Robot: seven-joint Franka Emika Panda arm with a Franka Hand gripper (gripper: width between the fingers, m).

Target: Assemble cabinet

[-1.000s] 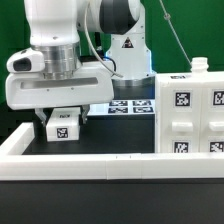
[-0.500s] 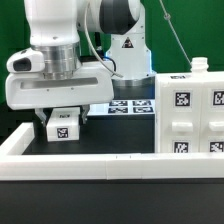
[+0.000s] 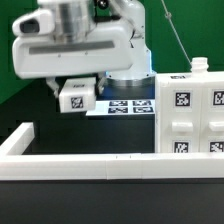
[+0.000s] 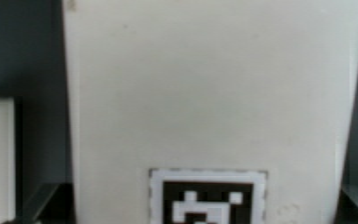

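The cabinet (image 3: 192, 112), a large white box with tagged square compartments, stands at the exterior view's right. My gripper (image 3: 76, 90) is shut on a small white drawer-like box (image 3: 76, 98) with a fiducial tag and holds it in the air above the black table, left of the cabinet and apart from it. In the wrist view the same box (image 4: 211, 90) fills most of the picture, with its tag (image 4: 208, 200) near the edge. My fingertips show at either side of the box.
A long low white L-shaped rail (image 3: 90, 163) runs along the front and up the exterior view's left side. The marker board (image 3: 130, 105) lies flat behind the held box, next to the robot's base (image 3: 128, 60).
The gripper has risen and shifted a little toward the exterior view's right, lifting the small box off the table. The cabinet and rail have not moved.
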